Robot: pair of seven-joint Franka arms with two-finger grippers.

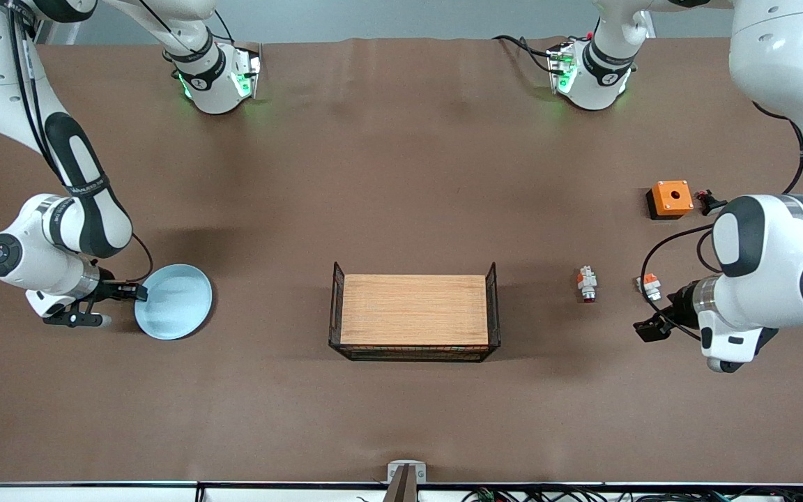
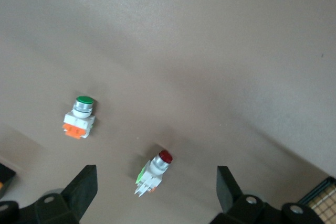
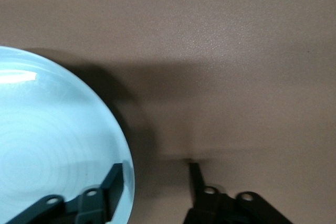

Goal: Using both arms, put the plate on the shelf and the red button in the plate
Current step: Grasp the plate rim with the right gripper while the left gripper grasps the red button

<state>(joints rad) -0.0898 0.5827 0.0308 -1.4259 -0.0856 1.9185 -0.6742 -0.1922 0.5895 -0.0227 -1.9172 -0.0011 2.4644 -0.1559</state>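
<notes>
Round, shallow, pale blue plate (image 3: 52, 150) flat on brown surface (image 1: 401, 174), rim between half-closed fingers of right pincer (image 3: 155, 182), not yet clamped. Tiny white-grey, red-capped button (image 2: 155, 169) on surface well below wide-spread fingers of left pincer (image 2: 157, 190), untouched.

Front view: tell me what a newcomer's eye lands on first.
The pale blue plate at the right arm's end of the table, with the right end effector straddling its rim, one finger over the plate. Then the wire basket with its wooden board in mid-table. Toward the left arm's end, the red button lies near the open left end effector.
</notes>
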